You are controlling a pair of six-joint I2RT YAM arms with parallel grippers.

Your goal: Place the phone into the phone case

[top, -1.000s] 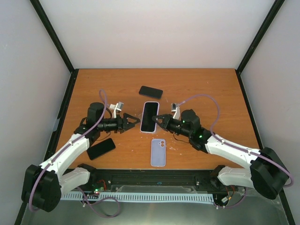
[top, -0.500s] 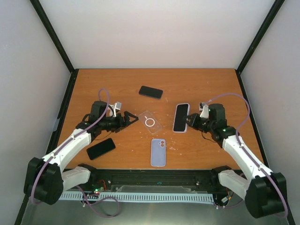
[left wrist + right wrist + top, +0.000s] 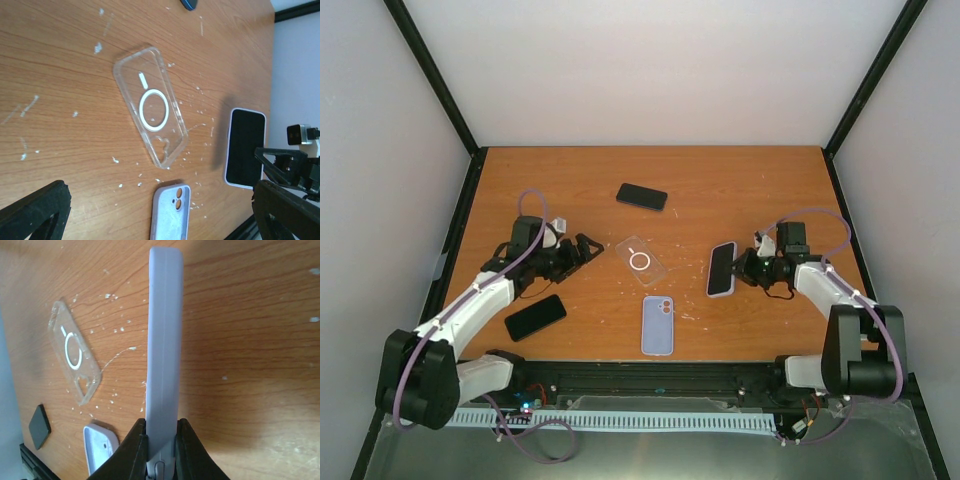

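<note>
My right gripper (image 3: 742,268) is shut on a long side of a phone (image 3: 721,269) with a dark screen and lavender rim, held off the table at the right. The right wrist view shows the phone (image 3: 165,340) edge-on, with the right gripper (image 3: 162,440) pinching it from both sides. A clear phone case (image 3: 640,260) with a white ring lies flat at the table's centre, empty. My left gripper (image 3: 588,248) stands open to the left of it, holding nothing. In the left wrist view the left gripper (image 3: 160,215) frames the clear case (image 3: 150,107) and the phone (image 3: 245,147).
A lavender case (image 3: 658,325) lies empty near the front edge, below the clear one. One black phone (image 3: 641,196) lies at the back centre. Another black phone (image 3: 535,317) lies at the front left, beside my left arm.
My right gripper has carried the phone from the centre to the right, leaving the clear case on the table. My left gripper has opened fully and drawn back to the left.
</note>
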